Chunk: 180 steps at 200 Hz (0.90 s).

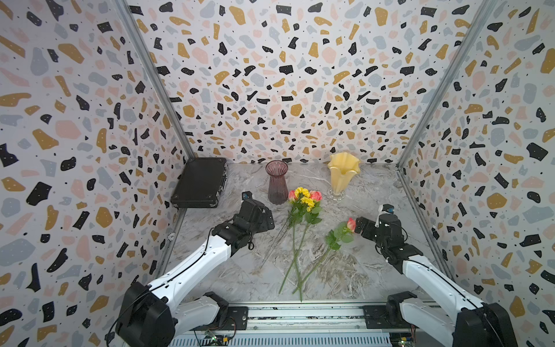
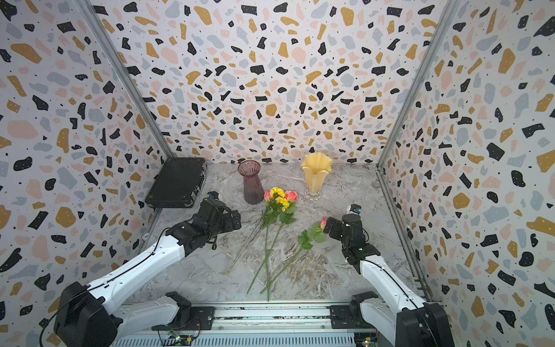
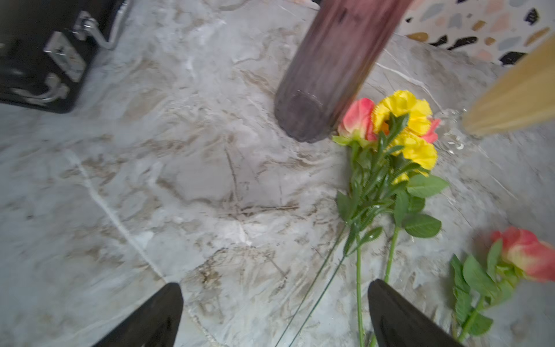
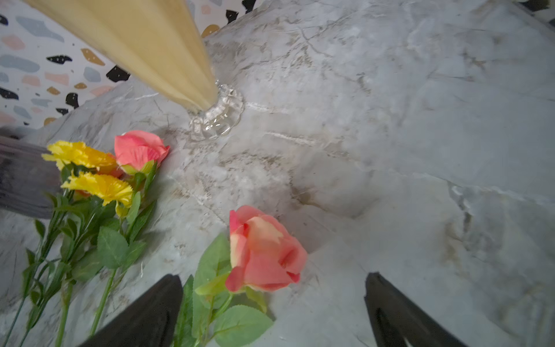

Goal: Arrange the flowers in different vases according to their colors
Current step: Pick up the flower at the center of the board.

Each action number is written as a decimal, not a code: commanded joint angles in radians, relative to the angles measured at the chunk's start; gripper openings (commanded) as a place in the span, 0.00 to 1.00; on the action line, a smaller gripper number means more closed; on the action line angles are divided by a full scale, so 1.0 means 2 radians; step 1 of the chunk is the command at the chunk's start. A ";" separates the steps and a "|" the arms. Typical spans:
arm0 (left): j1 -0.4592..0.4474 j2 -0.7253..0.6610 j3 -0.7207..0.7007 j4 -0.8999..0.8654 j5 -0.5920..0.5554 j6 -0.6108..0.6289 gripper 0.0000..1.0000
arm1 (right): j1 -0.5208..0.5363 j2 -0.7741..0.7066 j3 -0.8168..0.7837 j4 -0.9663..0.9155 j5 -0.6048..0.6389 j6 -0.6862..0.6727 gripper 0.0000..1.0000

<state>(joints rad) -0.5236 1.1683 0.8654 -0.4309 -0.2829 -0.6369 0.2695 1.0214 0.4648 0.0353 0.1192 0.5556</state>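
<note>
- We see all five flowers [image 1: 303, 216] lying flat on the marble tabletop [image 1: 375, 264].
- Four of them form a bunch. Its two yellow blooms [image 1: 304, 196] and two roses [image 1: 316, 196] have their heads between the feet of the two vases, and the stalks run toward the near edge.
- The bunch's left rose lies just beside the base of the purple vase [image 1: 277, 183]; we cannot tell whether they touch.
- The purple vase stands upright toward the back wall. The yellow vase [image 1: 342, 174] stands upright to its right, well apart from it.
- The lone rose [image 4: 264, 255] lies right of the bunch, with its stalk slanting in to cross the others near the front.
- The right gripper [image 4: 273, 276] is spread wide. In its wrist view the lone rose's bloom sits between the fingers [image 4: 150, 312], and we see no finger pressing on it. In both top views the bloom is right at the gripper's tip.
- The left gripper [image 3: 274, 284] is also spread wide and grips nothing. Between its fingers we see only tabletop and two thin stems [image 3: 318, 285].
- In both top views the left gripper is between the black case [image 1: 199, 181] and the bunch.
</note>
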 commanded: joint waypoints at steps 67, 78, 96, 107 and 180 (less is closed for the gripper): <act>0.057 0.016 0.006 -0.115 0.067 -0.139 0.99 | 0.078 0.074 0.112 -0.235 0.361 0.100 1.00; 0.063 0.017 0.009 -0.113 0.076 -0.152 0.99 | 0.078 0.069 0.110 -0.217 0.323 0.081 1.00; 0.068 0.021 0.012 -0.095 0.086 -0.184 0.99 | 0.078 0.061 0.099 -0.166 0.237 0.035 1.00; 0.068 0.023 0.010 -0.074 0.087 -0.203 0.99 | 0.078 0.060 0.099 -0.154 0.202 0.018 1.00; 0.073 0.028 -0.070 0.083 0.022 -0.223 0.99 | 0.080 0.065 0.080 -0.022 -0.070 -0.034 0.93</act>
<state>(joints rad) -0.3870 1.2251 0.7815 -0.3820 -0.1577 -1.0630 0.4213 1.1641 0.6510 -0.1513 0.2073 0.5339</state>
